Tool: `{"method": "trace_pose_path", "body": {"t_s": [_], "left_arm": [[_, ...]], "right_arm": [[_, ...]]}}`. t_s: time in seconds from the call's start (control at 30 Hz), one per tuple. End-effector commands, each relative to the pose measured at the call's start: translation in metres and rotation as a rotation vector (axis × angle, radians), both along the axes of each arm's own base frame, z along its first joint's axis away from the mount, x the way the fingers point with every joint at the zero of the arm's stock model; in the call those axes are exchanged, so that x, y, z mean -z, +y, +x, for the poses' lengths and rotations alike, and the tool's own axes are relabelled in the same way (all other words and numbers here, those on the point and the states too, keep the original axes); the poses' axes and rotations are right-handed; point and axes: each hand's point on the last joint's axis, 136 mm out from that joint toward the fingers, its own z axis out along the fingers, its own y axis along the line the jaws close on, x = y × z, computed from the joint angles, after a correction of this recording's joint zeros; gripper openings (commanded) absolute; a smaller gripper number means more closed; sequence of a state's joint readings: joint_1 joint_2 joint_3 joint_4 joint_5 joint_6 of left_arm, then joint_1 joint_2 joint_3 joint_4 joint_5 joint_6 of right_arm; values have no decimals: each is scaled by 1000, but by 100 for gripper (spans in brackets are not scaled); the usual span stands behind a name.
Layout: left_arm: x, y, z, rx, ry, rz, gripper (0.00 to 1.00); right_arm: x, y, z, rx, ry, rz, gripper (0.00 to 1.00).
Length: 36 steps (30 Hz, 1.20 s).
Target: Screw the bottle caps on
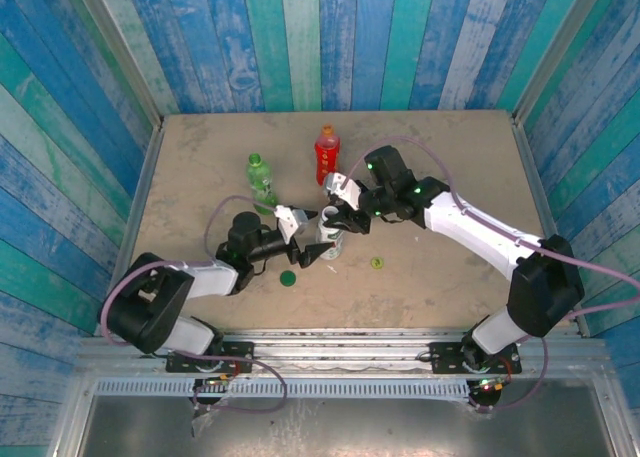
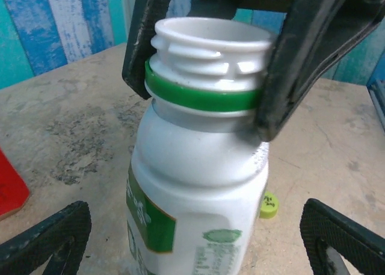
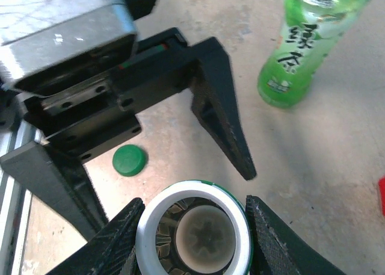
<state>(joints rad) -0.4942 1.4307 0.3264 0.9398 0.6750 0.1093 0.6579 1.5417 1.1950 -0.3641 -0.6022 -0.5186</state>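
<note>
R pincer point(image 3: 192, 227) clamped white bottle point(image 2: 198, 185) at neck; L pincer point(image 2: 195, 230) gaped wide round its body. Mouth bare; next prob. needed L to close on bottle's body and R to let go of neck.

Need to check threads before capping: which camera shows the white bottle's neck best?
Left wrist: the white bottle stands side-on, neck threads and green ring sharp, right tool clamped at the ring. Right wrist looks straight down the mouth, threads hidden. Top external shows it small, partly covered.
</note>
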Motion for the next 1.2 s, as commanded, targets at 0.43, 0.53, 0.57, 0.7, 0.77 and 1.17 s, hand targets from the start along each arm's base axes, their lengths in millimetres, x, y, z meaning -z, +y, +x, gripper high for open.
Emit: {"method": "trace_pose_path", "body": {"t_s": [0.43,0.53,0.57,0.7,0.77,1.17], "left_arm": [[9,-23,3,218,-62,-16,71],[6,-25,4,225,-71,-31,66],[6,-25,5,226,-70,-33,63],[8,-25,4,227,-68,-30,54],[7,-24,5,218,-73,-31,52],[-20,4,36,-45,-73,-99,51]], "right_arm": [[18,-4,-19,-219,10,-32,26],[18,-4,-18,-216,17,-32,26],[18,-4,-18,-214,20,-33,26],[16,-4,-15,-199,17,-41,30],[12,-3,-12,-181,8,-36,46],[-39,-19,-17,127,-109,171,79]]}}
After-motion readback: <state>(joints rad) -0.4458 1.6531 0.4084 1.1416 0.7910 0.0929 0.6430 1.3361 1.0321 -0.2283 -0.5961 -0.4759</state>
